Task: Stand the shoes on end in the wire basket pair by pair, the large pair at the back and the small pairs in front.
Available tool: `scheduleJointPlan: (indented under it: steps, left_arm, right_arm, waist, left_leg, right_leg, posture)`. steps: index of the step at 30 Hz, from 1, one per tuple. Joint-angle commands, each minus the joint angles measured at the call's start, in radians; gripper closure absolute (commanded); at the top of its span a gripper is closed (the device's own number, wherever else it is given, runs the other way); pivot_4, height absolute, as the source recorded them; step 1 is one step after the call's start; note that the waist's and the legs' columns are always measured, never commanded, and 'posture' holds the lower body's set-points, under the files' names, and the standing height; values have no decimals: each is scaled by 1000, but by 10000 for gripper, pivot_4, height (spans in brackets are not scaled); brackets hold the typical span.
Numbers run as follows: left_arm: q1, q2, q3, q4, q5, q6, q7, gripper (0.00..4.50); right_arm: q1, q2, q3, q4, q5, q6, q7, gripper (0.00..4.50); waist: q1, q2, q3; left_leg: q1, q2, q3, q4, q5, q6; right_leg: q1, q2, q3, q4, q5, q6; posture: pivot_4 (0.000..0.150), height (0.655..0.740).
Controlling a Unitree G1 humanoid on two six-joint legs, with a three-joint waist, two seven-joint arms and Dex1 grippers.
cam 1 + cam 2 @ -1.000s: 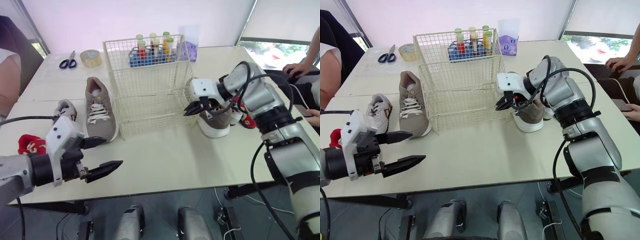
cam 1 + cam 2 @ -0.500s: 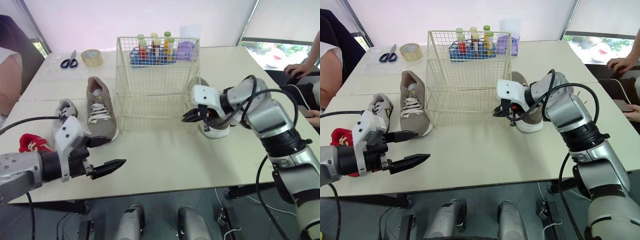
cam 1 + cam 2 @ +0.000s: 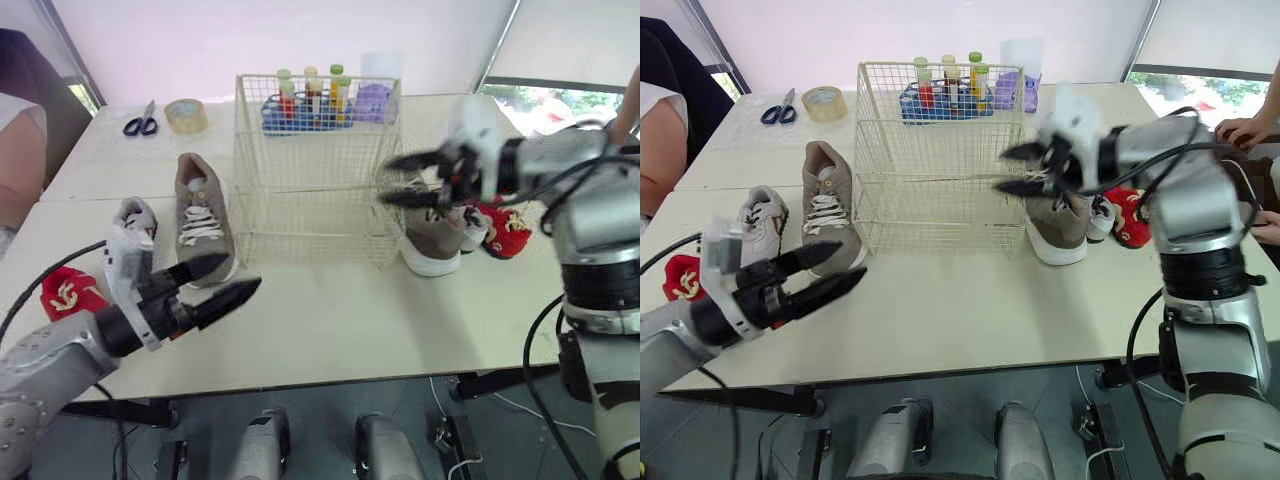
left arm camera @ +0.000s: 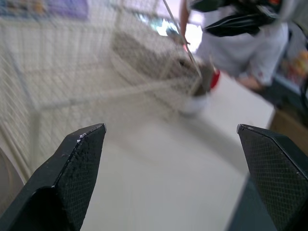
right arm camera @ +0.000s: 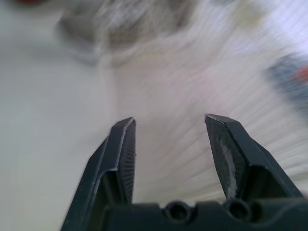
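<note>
The empty wire basket (image 3: 318, 170) stands mid-table. Left of it lie a large taupe shoe (image 3: 200, 215), a small grey-white shoe (image 3: 132, 218) and a small red shoe (image 3: 65, 293). On its right lie the other large taupe shoe (image 3: 432, 235), a small white shoe (image 3: 473, 228) and a red shoe (image 3: 505, 228). My left gripper (image 3: 243, 273) is open above the table's front left, near the toe of the left taupe shoe, holding nothing. My right gripper (image 3: 383, 180) is open and raised beside the basket's right wall, above the right taupe shoe.
Behind the basket stand a rack of coloured tubes (image 3: 310, 100) and a cup with purple print (image 3: 378, 85). Scissors (image 3: 138, 122) and a tape roll (image 3: 184, 113) lie at the back left. A person's hand (image 3: 1240, 125) rests at the far right; another person sits at the left edge.
The basket was turned and slid to the right with my right gripper at its front corner; that gripper has since risen away, open. My left gripper has moved up and rightwards.
</note>
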Motion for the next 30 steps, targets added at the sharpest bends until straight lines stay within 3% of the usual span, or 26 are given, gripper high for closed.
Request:
scheduleJointPlan:
  steps: [1, 4, 7, 9, 10, 18, 30]
  left_arm:
    - [-13, -79, -111, -75, 97, -54, 114, 0]
    - [-25, -161, -220, -95, 215, -85, 185, 0]
    - [-19, -207, -294, -86, 282, -106, 188, 0]
    - [-4, -228, -334, -83, 334, -127, 177, 0]
    - [2, -241, -351, -84, 351, -140, 171, 0]
    - [5, -303, -435, -83, 501, -174, 219, 0]
    - [51, -316, -452, -128, 570, -162, 226, 0]
  right_arm:
    - [97, 70, -231, -100, 67, 28, -232, 20401]
    - [293, 175, -383, -214, 99, 33, -398, 20401]
    - [450, 278, -425, -314, 118, 16, -525, 11177]
    - [532, 319, -425, -375, 130, 14, -578, 1645]
    - [572, 333, -416, -401, 129, 8, -600, 373]
    - [746, 393, -297, -466, 134, -24, -698, 373]
    - [669, 372, -145, -178, 93, -196, -674, 373]
  waist:
    - [1, -4, -2]
    - [7, -7, -5]
    - [9, -4, -6]
    - [4, -1, -5]
    - [-2, 1, -6]
    - [-12, 3, -7]
    - [-13, 3, -7]
  left_leg:
    - [0, 0, 0, 1, 0, 0]
    - [1, 0, -1, 4, 0, 0]
    - [1, 0, -1, 7, -1, 1]
    - [1, 0, -1, 8, -2, -1]
    - [1, 0, -1, 8, -2, -1]
    - [1, 12, 2, 9, -3, -2]
    - [-2, 16, 6, 7, -3, -2]
  right_leg:
    - [1, 0, 0, 0, 0, 0]
    - [5, 0, 0, -1, 0, 0]
    - [7, 1, 0, -3, 2, -2]
    - [7, 1, 0, -3, 2, -2]
    - [7, 0, 0, -3, 2, -2]
    - [6, 8, -1, -10, 2, -2]
    - [-2, 10, 0, -10, 2, -2]
  posture:
    - [1500, 7400]
    - [1500, 7400]
    - [1500, 7400]
    - [1500, 7400]
    - [1500, 7400]
    - [1500, 7400]
    - [1500, 7400]
